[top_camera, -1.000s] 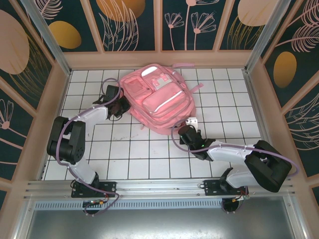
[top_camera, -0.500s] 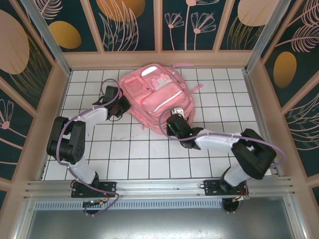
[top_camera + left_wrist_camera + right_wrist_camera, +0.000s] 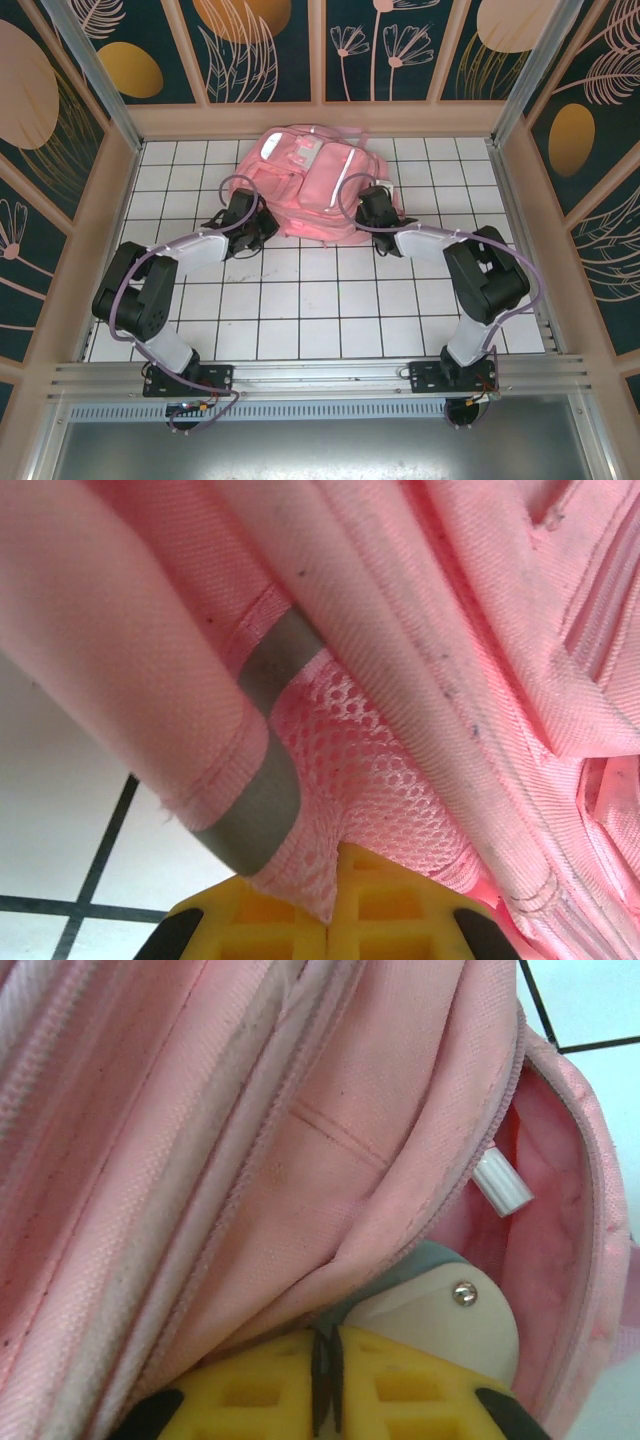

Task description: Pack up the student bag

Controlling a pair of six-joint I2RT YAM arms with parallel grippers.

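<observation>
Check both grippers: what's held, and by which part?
Left gripper is shut on the student bag, pinching its pink mesh beside the grey trim. Right gripper: at the bag's opening, hold cannot be told.

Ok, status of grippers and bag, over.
Left gripper shut on mesh of student bag. Right gripper nearly shut at open pocket, white item inside. No obstacle seen.

The right gripper point(image 3: 325, 1360), yellow fingers almost together, noses into the student bag point(image 3: 200, 1160) at its open zip, beside a white screw-fastened piece point(image 3: 440, 1325) and a small white cylinder point(image 3: 502, 1185).
</observation>
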